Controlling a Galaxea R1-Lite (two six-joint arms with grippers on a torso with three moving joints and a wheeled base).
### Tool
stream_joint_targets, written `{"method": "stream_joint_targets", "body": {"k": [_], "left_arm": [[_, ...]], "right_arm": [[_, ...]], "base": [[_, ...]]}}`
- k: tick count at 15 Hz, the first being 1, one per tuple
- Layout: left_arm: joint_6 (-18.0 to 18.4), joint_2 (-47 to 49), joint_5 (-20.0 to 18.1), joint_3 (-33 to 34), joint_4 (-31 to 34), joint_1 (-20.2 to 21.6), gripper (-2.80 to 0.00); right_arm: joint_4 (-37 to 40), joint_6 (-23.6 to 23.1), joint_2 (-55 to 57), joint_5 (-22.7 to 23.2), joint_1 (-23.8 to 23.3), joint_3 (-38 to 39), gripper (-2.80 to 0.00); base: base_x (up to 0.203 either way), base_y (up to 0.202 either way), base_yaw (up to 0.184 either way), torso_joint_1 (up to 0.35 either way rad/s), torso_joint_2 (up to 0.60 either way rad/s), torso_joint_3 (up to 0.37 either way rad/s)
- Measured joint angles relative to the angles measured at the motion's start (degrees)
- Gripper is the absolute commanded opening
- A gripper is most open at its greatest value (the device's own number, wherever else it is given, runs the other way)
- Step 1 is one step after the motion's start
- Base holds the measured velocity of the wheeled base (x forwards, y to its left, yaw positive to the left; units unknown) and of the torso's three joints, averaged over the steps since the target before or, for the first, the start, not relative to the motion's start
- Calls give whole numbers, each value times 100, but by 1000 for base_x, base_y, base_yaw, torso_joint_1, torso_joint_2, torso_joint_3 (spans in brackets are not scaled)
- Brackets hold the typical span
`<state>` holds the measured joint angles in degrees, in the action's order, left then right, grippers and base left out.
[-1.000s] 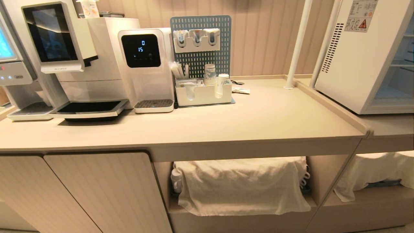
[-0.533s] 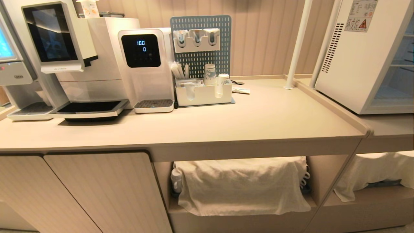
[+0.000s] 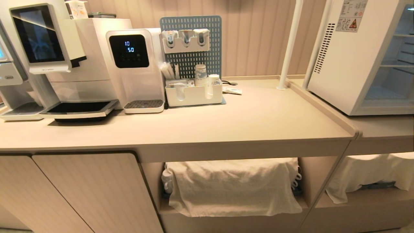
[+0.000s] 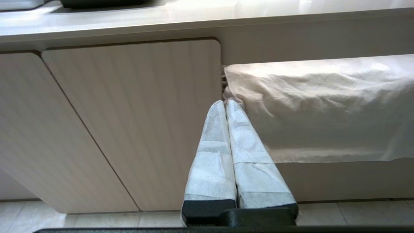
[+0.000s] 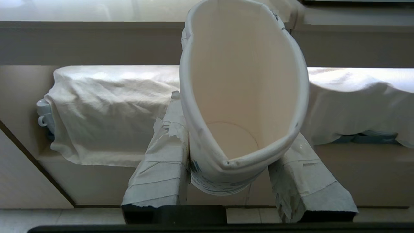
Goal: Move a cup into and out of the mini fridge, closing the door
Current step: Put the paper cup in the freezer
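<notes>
While the white boxy mini fridge (image 3: 343, 61) stands on the right of the beige desk (image 3: 226, 123) with its wire shelves showing bare in the part on view, the white tray organiser (image 3: 194, 94) at the blue pegboard (image 3: 190, 45) holds stacks of patterned paper cups, sticks and sachets. The small white paper cup with a blue printed pattern (image 5: 241, 97) sits between the paper-wrapped fingers (image 5: 161, 168) of the right tool (image 5: 237, 145), squeezed oval, its mouth towards the wrist camera. That tool hangs low before the desk's open shelf, where a white cloth (image 5: 106, 110) drapes over mugs. The left tool (image 4: 225, 106) is pressed together, empty, low before the pale wooden cabinet door (image 4: 136, 119).
</notes>
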<state>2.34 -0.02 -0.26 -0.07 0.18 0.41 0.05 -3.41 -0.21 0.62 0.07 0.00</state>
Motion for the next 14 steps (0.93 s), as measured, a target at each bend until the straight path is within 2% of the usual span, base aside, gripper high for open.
{"method": "stream_joint_targets", "body": {"k": [14], "left_arm": [[-87,2,8,2,2,0,-280]], "right_arm": [[-8,13,5,-7,0,0,-280]], "base": [[0,-194,-1,2,2,2]]}}
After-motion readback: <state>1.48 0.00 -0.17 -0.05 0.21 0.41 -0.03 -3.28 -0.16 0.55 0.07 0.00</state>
